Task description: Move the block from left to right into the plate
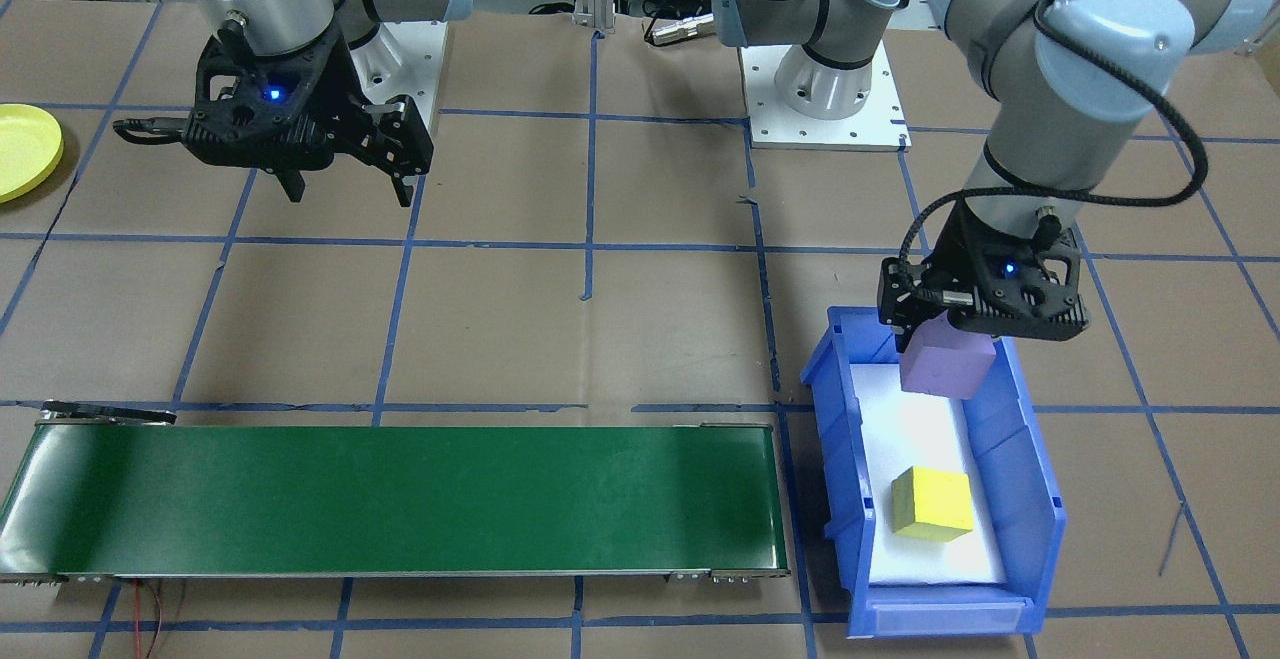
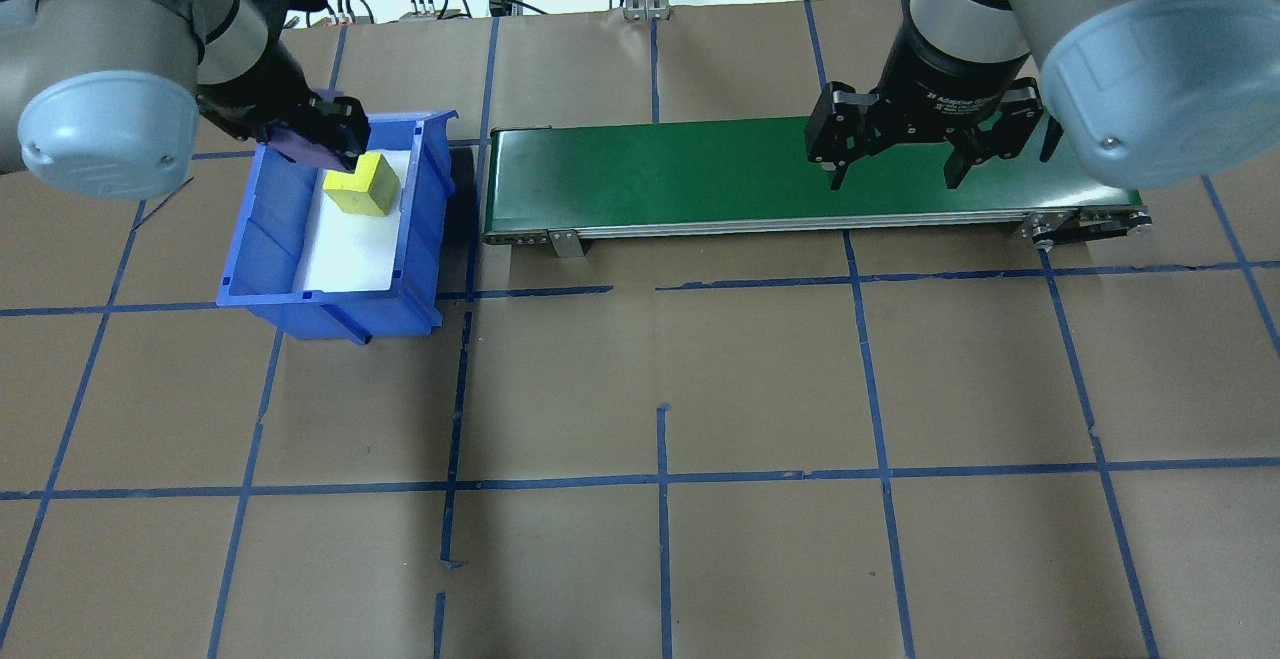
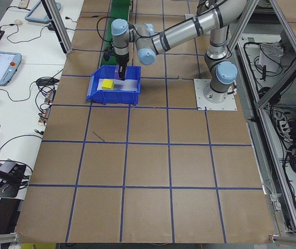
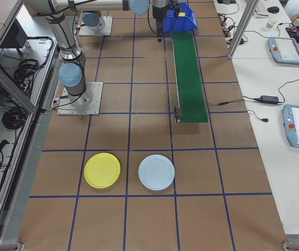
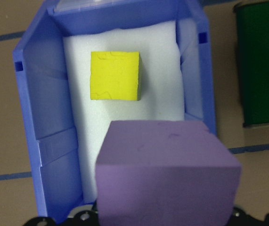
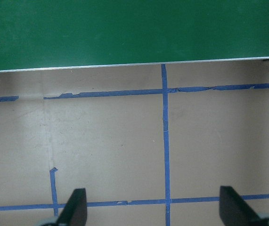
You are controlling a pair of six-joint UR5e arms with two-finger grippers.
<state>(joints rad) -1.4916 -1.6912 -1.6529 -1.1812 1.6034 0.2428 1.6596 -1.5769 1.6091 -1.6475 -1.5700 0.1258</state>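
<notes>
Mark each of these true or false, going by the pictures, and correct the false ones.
1. The left gripper holds the purple block. True.
2. The yellow block lies on the green conveyor belt. False: it sits in the blue bin.
3. The right gripper is open and holds nothing. True.
4. The purple block rests on the yellow plate. False: it is held over the bin, and the plate is bare.
5. A pale blue plate lies beside the yellow plate. True.
</notes>
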